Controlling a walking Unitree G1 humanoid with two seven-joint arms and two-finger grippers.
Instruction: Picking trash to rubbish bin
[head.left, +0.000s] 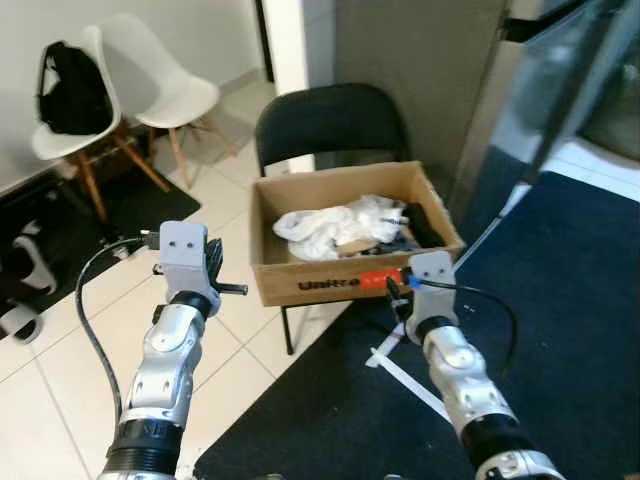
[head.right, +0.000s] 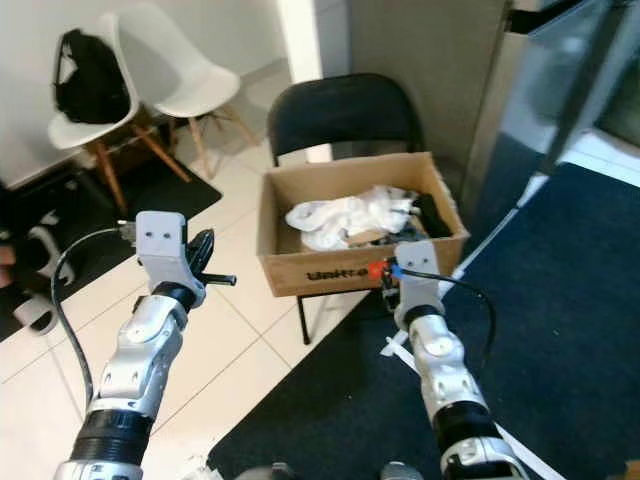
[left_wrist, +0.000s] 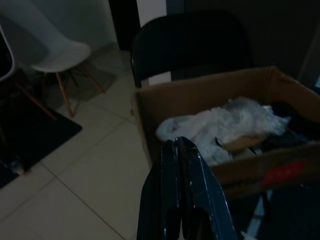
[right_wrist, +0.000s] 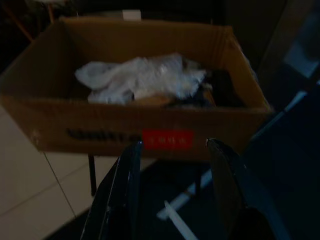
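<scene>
A brown cardboard box (head.left: 300, 275) rests on a black folding chair (head.left: 330, 118) and serves as the bin. Inside lie crumpled white plastic bags (head.left: 335, 225) and some dark scraps (head.left: 420, 225). My left gripper (head.left: 232, 288) is raised left of the box, over the tiled floor, its fingers (left_wrist: 180, 200) pressed shut with nothing between them. My right gripper (right_wrist: 172, 150) hovers just in front of the box's front wall (right_wrist: 115, 132), near the red label (right_wrist: 166, 139), fingers (right_wrist: 125, 190) spread open and empty.
Two white chairs (head.left: 165, 85) stand at the back left, one carrying a black backpack (head.left: 70, 90). A dark blue carpet (head.left: 560, 290) covers the floor at right, with a white strip (head.left: 410, 375) lying on it. A grey cabinet (head.left: 430, 70) stands behind the chair.
</scene>
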